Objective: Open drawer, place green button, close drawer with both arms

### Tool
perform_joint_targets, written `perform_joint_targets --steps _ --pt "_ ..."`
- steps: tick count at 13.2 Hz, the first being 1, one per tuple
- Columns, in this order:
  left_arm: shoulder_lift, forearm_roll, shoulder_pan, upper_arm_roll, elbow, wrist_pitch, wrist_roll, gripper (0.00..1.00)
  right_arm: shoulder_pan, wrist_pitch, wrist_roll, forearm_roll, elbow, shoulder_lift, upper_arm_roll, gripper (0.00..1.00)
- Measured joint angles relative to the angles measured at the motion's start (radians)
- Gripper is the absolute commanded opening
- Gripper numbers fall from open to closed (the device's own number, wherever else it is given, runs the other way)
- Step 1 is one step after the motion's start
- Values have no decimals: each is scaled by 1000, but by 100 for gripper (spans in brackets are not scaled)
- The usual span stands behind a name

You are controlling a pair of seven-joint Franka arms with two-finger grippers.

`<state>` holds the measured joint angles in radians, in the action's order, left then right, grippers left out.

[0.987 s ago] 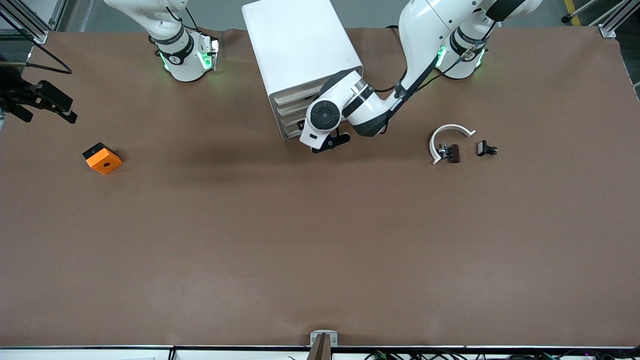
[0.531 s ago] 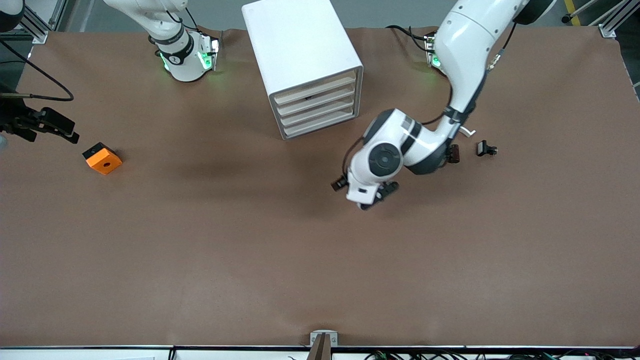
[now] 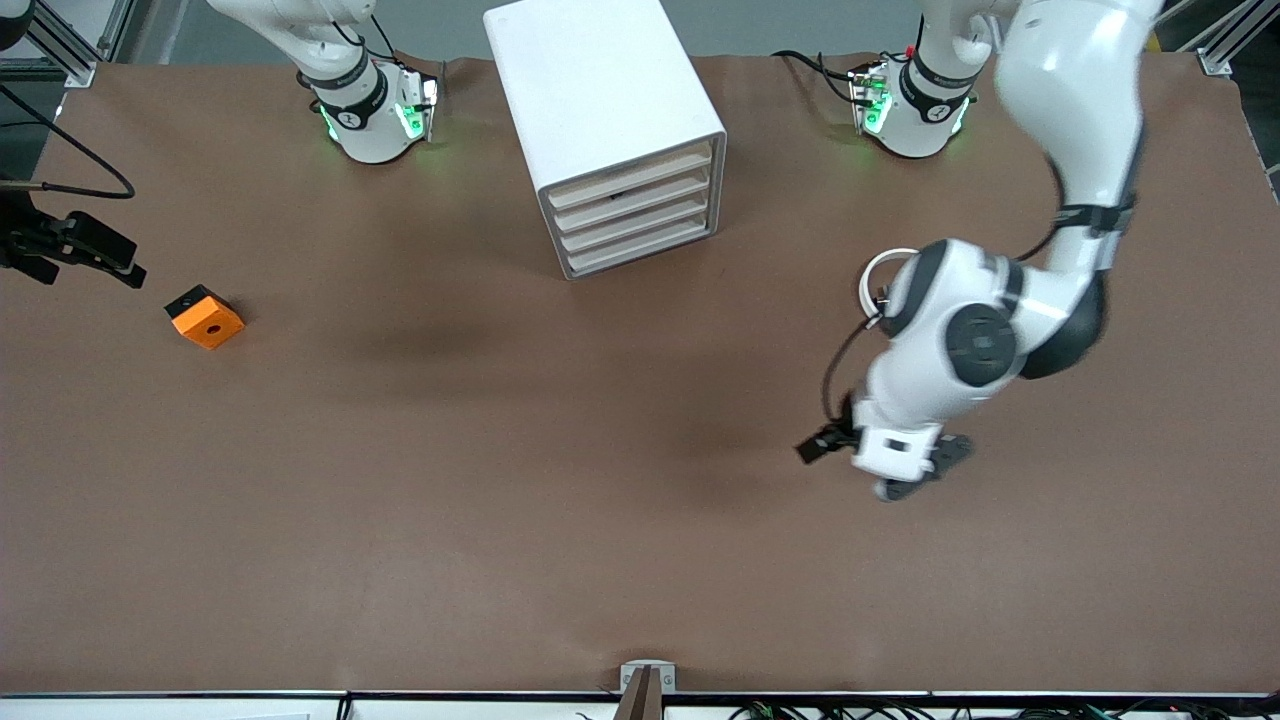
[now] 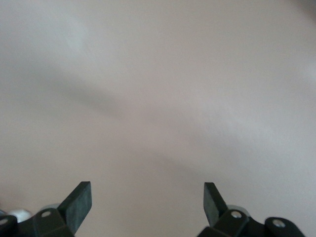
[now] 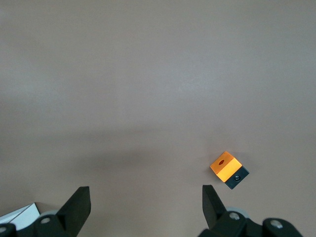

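Drawer [image 3: 640, 232] shut, mid base-side edge. Left gripper [image 4: 147, 203] wide, empty, over bare tabletop [image 3: 500, 520]. Right gripper [image 5: 146, 202] wide too, at right-arm edge.

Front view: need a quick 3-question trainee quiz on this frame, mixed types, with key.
1. True or false: all four drawers of the cabinet are shut.
2. What does the left gripper hold? A) button B) orange cube C) nothing
3. Fill in: the orange cube lies toward the ____ arm's end of the table.

Key: 1 true. 2 C; its jaws stand open over bare table. 3 right; the right gripper, also open, is near it.
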<state>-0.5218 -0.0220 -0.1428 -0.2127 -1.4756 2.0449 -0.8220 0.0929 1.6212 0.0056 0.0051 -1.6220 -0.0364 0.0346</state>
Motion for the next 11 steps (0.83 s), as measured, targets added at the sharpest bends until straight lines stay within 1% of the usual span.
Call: perform_joint_targets --steps 2,6,11 --pt "69 -1 65 1 3 -79 58 100 0 -11 0 0 2 0 0 100" --pt "209 -6 141 2 4 -233 101 100 0 -55 0 0 4 0 0 100" --pt "347 -6 177 2 2 -396 278 100 0 -54 0 0 5 0 0 100"
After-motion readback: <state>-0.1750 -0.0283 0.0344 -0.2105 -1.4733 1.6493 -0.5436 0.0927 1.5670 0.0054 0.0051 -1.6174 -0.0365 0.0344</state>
